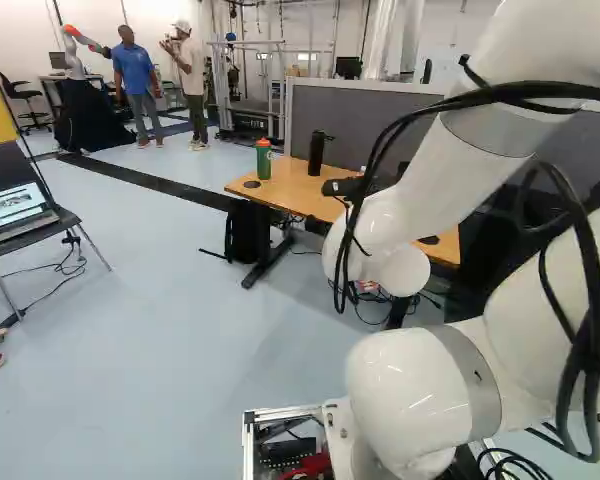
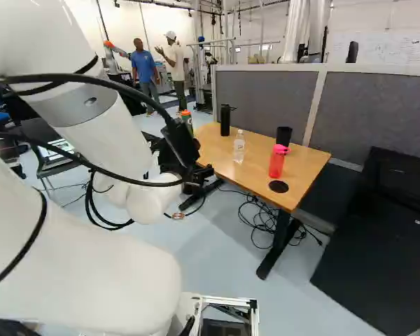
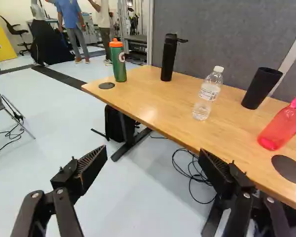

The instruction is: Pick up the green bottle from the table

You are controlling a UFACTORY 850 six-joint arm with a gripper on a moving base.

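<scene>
Wrist view shows the green bottle [image 3: 119, 70] whole; right base view, only partly.

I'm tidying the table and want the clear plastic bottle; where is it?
In the wrist view, the clear bottle stands between the black flask and the black tumbler.

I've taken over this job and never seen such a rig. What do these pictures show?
The machine is a white robot arm on a moving base. Two pictures look past it from the base, behind its left and right; the third looks from its wrist along the black gripper. On the wooden table, the green bottle with an orange cap stands near the far end. Also there: a black bottle, clear bottle, black cup and red bottle. The gripper is open, holding nothing.
</scene>
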